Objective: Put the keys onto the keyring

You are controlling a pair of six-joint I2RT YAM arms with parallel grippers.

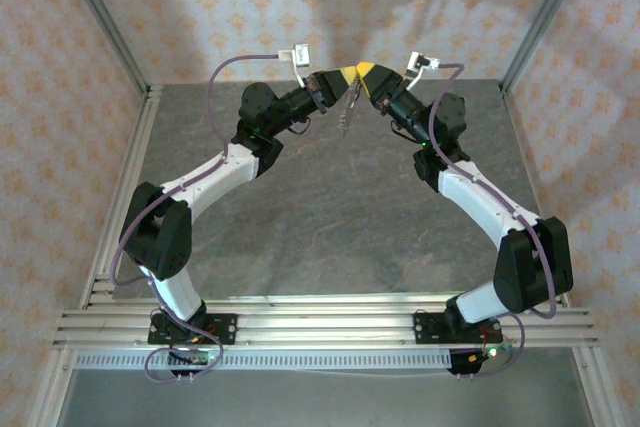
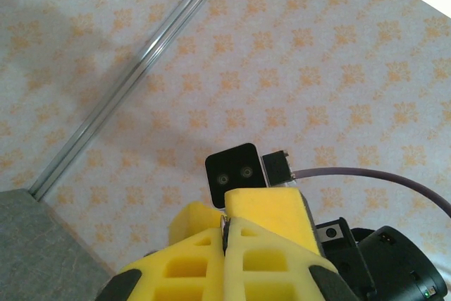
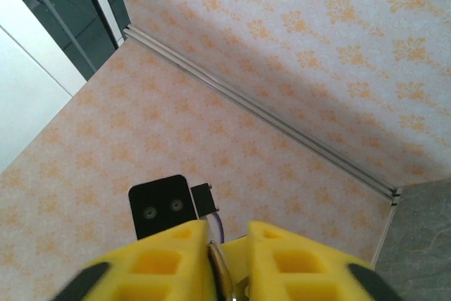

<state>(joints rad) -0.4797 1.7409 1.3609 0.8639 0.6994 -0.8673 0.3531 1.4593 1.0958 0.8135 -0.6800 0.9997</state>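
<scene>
Both arms are raised over the back of the table (image 1: 330, 217), fingertips meeting. My left gripper (image 1: 340, 80) (image 2: 227, 220) is shut on a thin dark and pale metal edge, the keyring (image 2: 228, 230). Its beaded chain (image 1: 347, 112) hangs straight down below the tips. My right gripper (image 1: 366, 77) (image 3: 229, 232) faces it with jaws apart. The keyring's pale rim (image 3: 220, 270) lies against the inner face of its left finger, with a gap to the other. A yellow finger of the left gripper (image 3: 237, 250) shows in that gap. The keys are hidden.
The grey table top lies far below the grippers. Metal frame posts (image 1: 100, 17) and patterned walls (image 1: 200, 7) enclose the back and sides. Each wrist view shows the other arm's black camera box (image 2: 236, 170) (image 3: 158, 206) close ahead.
</scene>
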